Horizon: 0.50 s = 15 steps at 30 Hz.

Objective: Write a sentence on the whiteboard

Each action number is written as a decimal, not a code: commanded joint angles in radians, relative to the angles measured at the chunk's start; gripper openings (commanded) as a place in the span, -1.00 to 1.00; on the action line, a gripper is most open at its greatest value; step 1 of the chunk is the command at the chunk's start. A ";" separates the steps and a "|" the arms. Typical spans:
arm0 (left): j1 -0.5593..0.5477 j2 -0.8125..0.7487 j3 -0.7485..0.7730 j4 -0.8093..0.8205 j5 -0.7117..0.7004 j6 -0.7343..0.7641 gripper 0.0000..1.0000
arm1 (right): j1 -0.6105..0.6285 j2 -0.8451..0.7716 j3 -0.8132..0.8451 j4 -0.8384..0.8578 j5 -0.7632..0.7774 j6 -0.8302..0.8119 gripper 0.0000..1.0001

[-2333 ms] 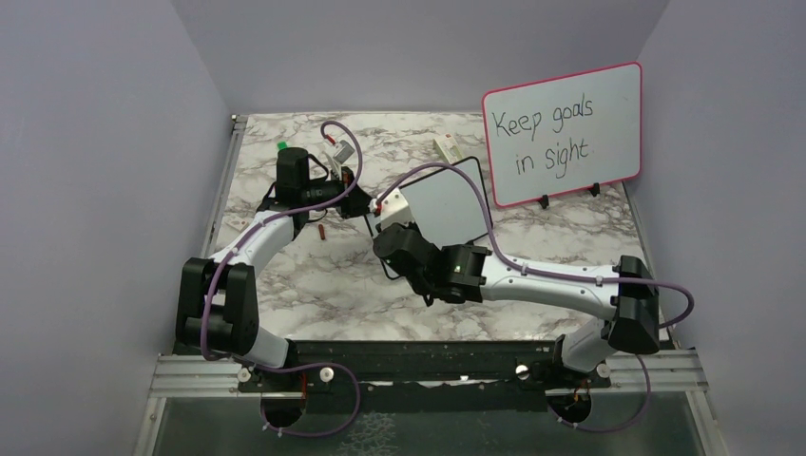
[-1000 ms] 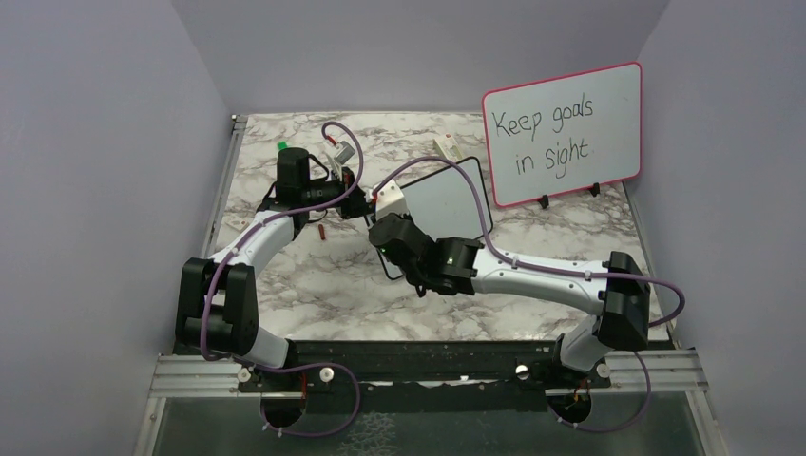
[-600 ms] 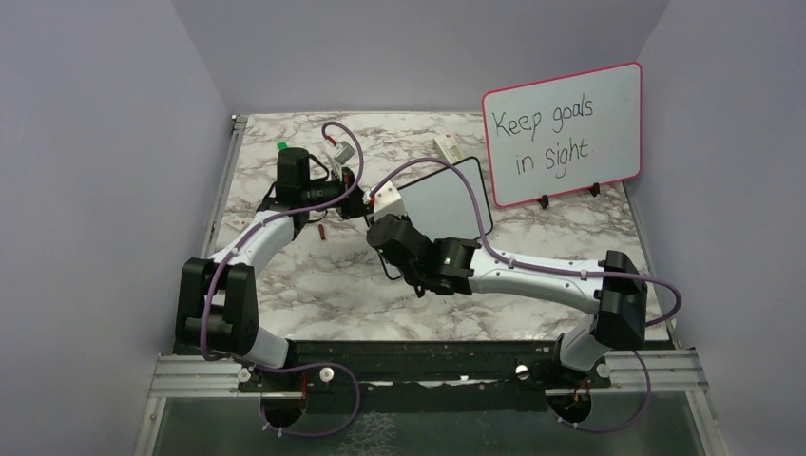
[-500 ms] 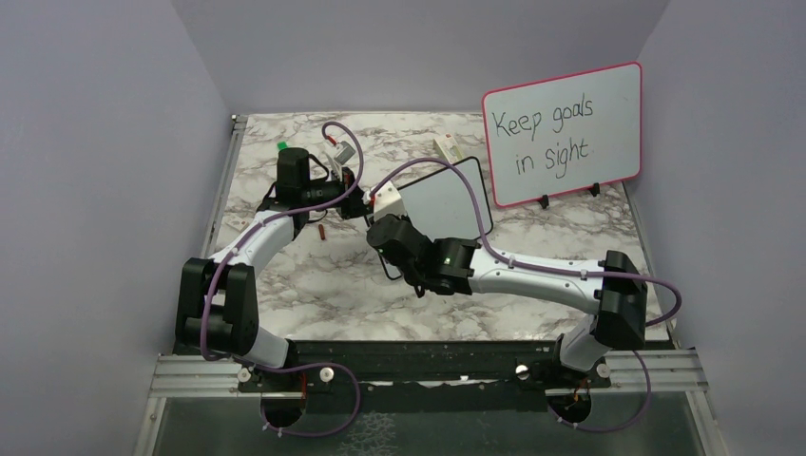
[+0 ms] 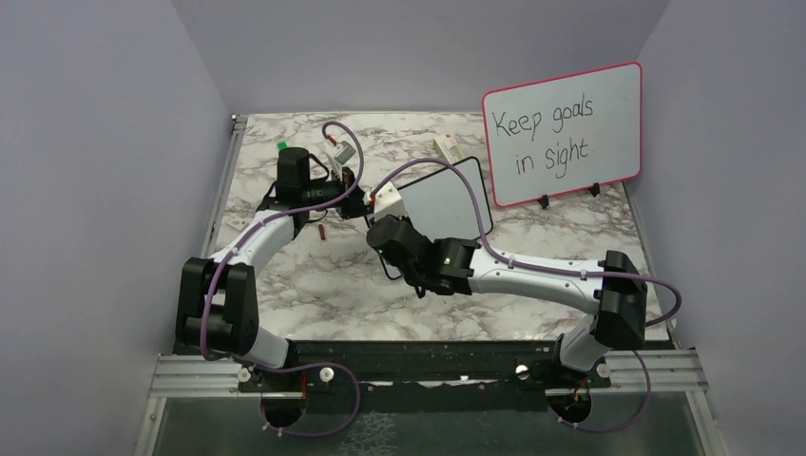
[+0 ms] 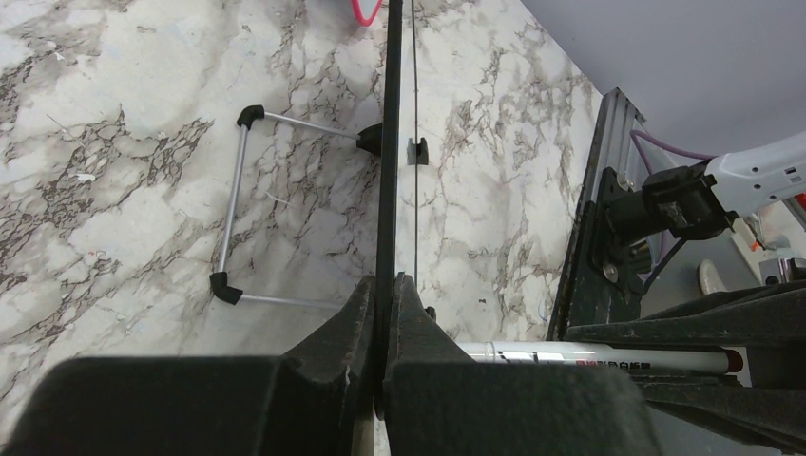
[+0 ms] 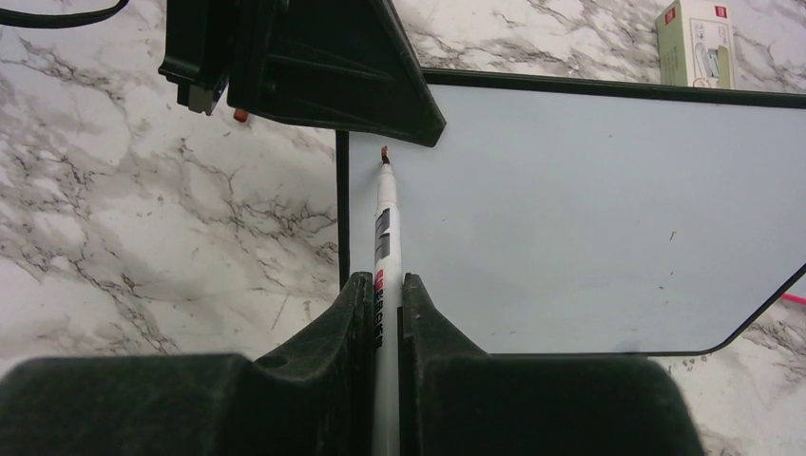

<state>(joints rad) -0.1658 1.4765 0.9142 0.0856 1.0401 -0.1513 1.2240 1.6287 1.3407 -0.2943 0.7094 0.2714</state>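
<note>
The small black-framed whiteboard (image 5: 447,199) stands tilted at mid-table; its face (image 7: 589,218) is blank, with no red sentence on it. My left gripper (image 5: 356,201) is shut on the board's left edge, seen edge-on between its fingers in the left wrist view (image 6: 388,142). My right gripper (image 5: 380,220) is shut on a white marker (image 7: 385,228). The marker's red tip is at the board's upper left corner, just under the left gripper. The marker also shows in the left wrist view (image 6: 589,359).
A larger pink-framed board (image 5: 563,133) with black writing "Keep goals in sight" stands at the back right. A small pale box (image 5: 447,147) lies behind the small board. A red cap (image 5: 323,231) and a green-topped object (image 5: 282,146) lie near the left arm. A wire stand (image 6: 233,218) lies on the marble.
My right arm has moved slightly back with the marker, keeping the tip near the board's upper left corner. The left arm has kept still, holding the board.
</note>
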 commanded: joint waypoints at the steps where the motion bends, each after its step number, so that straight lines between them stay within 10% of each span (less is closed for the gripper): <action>1: -0.028 0.040 -0.008 -0.084 -0.030 0.047 -1.00 | -0.006 0.015 0.035 -0.047 -0.010 0.029 -0.99; 15: -0.029 0.044 -0.008 -0.084 -0.031 0.049 -1.00 | -0.006 0.026 0.041 -0.135 -0.062 0.073 -0.99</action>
<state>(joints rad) -0.1658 1.4811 0.9184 0.0834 1.0412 -0.1509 1.2224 1.6337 1.3487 -0.3824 0.6781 0.3164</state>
